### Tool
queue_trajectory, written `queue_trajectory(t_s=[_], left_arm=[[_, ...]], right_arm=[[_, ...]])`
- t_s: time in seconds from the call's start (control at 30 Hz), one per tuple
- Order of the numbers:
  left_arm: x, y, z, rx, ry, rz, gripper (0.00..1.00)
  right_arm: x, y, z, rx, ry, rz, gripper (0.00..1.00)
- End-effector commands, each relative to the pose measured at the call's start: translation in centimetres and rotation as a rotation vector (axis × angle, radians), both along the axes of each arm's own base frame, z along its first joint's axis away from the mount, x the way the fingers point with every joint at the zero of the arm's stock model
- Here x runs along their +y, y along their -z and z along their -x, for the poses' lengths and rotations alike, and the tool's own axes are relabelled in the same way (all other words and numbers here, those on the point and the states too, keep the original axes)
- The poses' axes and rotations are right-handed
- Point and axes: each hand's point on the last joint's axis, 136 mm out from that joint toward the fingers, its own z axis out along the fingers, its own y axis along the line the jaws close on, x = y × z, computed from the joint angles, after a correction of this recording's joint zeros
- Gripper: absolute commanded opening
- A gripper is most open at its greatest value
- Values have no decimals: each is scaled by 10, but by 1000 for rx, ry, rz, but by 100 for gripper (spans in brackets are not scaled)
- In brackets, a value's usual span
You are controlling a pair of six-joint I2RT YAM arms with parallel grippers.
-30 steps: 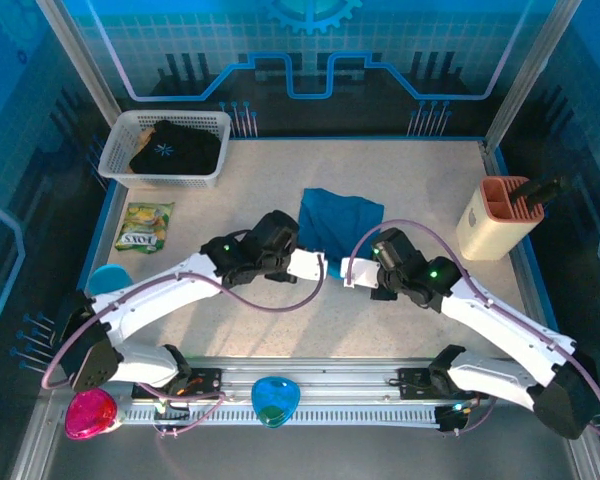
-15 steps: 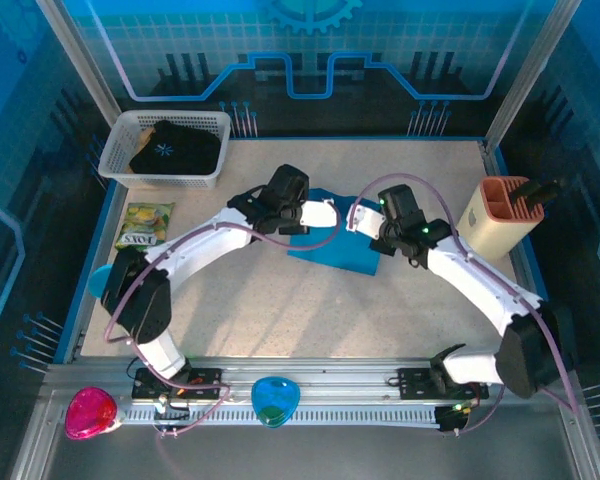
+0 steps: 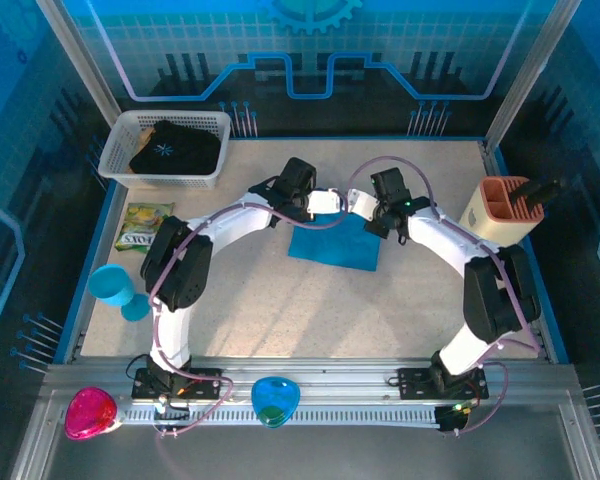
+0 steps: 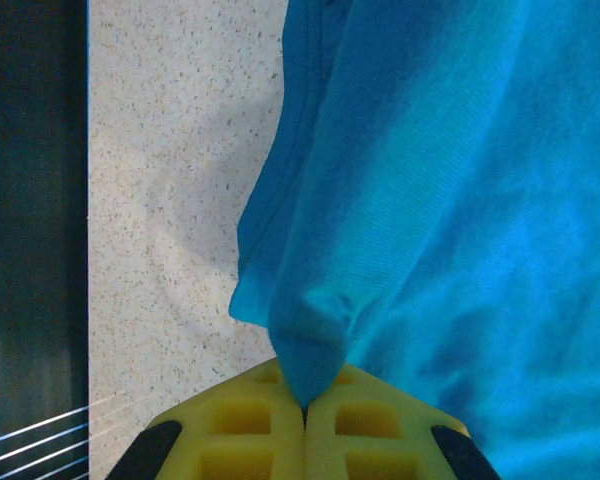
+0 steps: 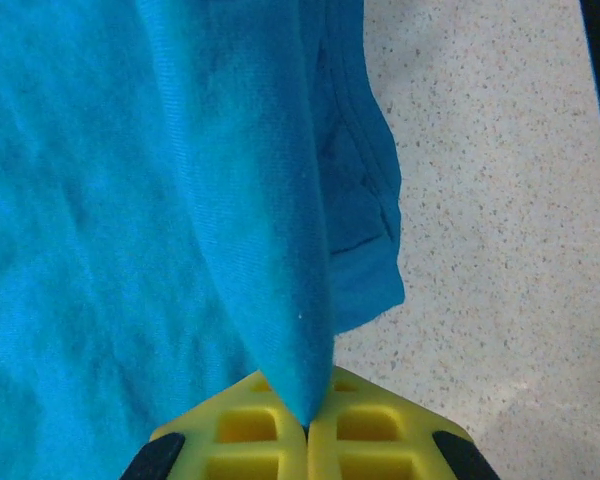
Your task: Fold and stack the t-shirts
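Top external view: left pincer (image 3: 326, 201) and right pincer (image 3: 359, 204) are both clamped on the teal shirt (image 3: 332, 245) at its far edge, mid bench (image 3: 280, 310). Looks mid-fold to me. Next up, lay that edge down square and let go. Black shirt (image 3: 170, 150) sits in the basket (image 3: 118, 165).

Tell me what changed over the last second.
The left gripper and right gripper, both shut on the teal t-shirt, swept away from the arm bases toward the far side, carrying its pinched edge with them. The black t-shirt in the basket, the snack packet and the cup stayed put.
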Motion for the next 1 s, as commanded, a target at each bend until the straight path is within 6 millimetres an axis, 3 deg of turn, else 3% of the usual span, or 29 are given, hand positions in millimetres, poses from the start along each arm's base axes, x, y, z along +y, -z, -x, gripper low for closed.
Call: queue_trajectory(t_s=[0.0, 0.33, 0.4, 0.47, 0.57, 0.77, 0.97], left_arm=[[-1, 3, -20, -37, 0, 13, 0], [-4, 27, -49, -110, -46, 37, 2], [-3, 29, -53, -128, -56, 32, 17], [-1, 27, -59, -164, -77, 35, 41], [1, 15, -67, -233, -111, 53, 63], [10, -18, -83, -373, -197, 84, 81], [38, -40, -100, -507, -382, 78, 92]], right_arm=[[-1, 3, -23, -30, 36, -22, 0], [-11, 38, -57, -41, 178, -14, 0], [-11, 43, -60, -35, 196, -20, 10], [-13, 45, -64, -42, 229, -29, 28], [-17, 42, -72, -64, 286, -55, 42], [-33, 19, -93, -143, 451, -134, 47], [-54, 1, -105, -152, 679, -228, 48]])
